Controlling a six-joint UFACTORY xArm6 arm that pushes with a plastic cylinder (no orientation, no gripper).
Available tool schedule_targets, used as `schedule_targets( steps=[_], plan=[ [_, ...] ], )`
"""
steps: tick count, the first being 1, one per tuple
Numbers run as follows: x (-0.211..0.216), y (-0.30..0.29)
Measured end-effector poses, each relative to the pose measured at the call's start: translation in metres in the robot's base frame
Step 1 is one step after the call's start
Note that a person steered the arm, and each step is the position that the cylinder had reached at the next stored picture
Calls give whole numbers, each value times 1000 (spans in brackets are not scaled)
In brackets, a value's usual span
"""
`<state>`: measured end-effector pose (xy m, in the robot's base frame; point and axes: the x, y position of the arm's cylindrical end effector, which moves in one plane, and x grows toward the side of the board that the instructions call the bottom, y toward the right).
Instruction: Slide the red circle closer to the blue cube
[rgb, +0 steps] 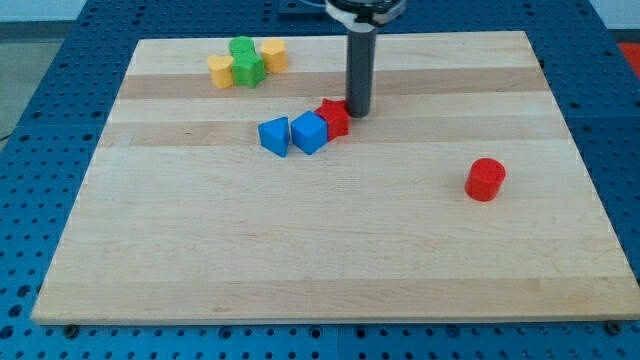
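1. Wooden table (330, 270): red circle (486, 179) lies near its right edge, well apart from the blue cube (310, 132).
2. Tip (358, 112), a gripperless rod, stands beside the red star (334, 117); best pushed from the circle's right, leftward.

Rod (358, 70) cut off at the view's top – red star-like block (335, 117) partly hidden behind blue cube (309, 132)

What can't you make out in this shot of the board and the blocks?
- Camera view: whether my tip touches the red star block; the rod hides the contact.
- The rod's mount, cut off by the view's top.
- The green block hides parts of the two yellow blocks.
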<state>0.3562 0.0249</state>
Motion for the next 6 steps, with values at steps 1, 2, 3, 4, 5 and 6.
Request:
schedule_targets(
  steps=[1, 2, 3, 4, 5, 6],
  plan=[
    [29, 0],
    [31, 83],
    [49, 218],
    [120, 242],
    [129, 171],
    [88, 67]
  ],
)
